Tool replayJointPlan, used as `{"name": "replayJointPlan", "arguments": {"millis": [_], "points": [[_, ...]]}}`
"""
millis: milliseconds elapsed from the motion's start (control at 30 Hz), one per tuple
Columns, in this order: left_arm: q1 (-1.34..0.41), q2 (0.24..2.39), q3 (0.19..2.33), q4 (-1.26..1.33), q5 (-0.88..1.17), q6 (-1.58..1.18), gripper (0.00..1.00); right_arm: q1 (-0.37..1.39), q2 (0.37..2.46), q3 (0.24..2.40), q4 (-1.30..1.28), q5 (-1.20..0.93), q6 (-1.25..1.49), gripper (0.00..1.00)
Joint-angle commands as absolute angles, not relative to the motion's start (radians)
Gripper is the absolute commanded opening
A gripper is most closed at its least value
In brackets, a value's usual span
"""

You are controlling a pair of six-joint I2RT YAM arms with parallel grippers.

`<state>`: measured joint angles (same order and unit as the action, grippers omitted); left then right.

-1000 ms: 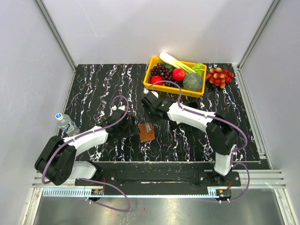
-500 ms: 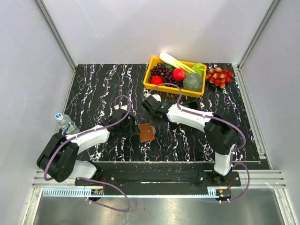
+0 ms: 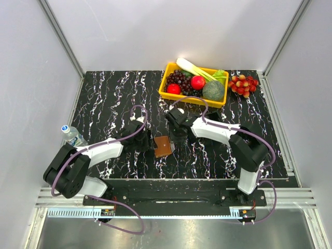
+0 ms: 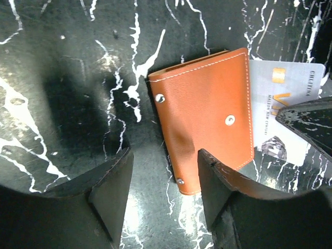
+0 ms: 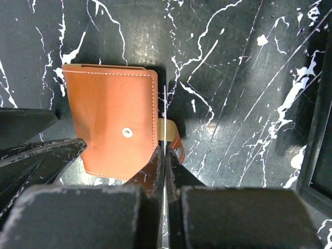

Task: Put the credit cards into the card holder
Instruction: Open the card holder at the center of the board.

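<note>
Black veined tabletop (image 3: 104,98), pale walls (image 3: 155,31), brown card holder (image 3: 163,147)

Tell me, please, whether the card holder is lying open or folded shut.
Folded shut: the card holder lies flat, its brown stitched outside and snap studs showing. Whether its tab is fastened, I cannot tell.

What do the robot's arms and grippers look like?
The left arm and right arm have white links, black joints and looping purple cables. The left gripper and right gripper have blocky black fingers, scuffed pale.
</note>
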<state>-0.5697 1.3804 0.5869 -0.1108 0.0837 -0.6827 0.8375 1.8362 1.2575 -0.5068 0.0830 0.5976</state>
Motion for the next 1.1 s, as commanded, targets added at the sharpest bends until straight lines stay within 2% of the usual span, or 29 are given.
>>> {"name": "replayJointPlan", "arguments": {"millis": [0, 500, 800, 1067], "points": [[-0.580, 1.410, 0.597, -0.049, 0.156, -0.667, 0.56, 0.795, 1.773, 1.204, -0.396, -0.046, 0.646, 0.00], [-0.584, 1.445, 0.569, 0.138, 0.314, -0.695, 0.59, 0.742, 1.741, 1.135, -0.212, -0.268, 0.738, 0.00], [-0.584, 1.462, 0.551, 0.336, 0.417, -0.741, 0.63, 0.727, 1.657, 1.092, -0.173, -0.229, 0.776, 0.00], [-0.586, 1.549, 0.532, 0.620, 0.549, -0.876, 0.65, 0.721, 1.586, 1.069, -0.175, -0.196, 0.773, 0.00]]}}
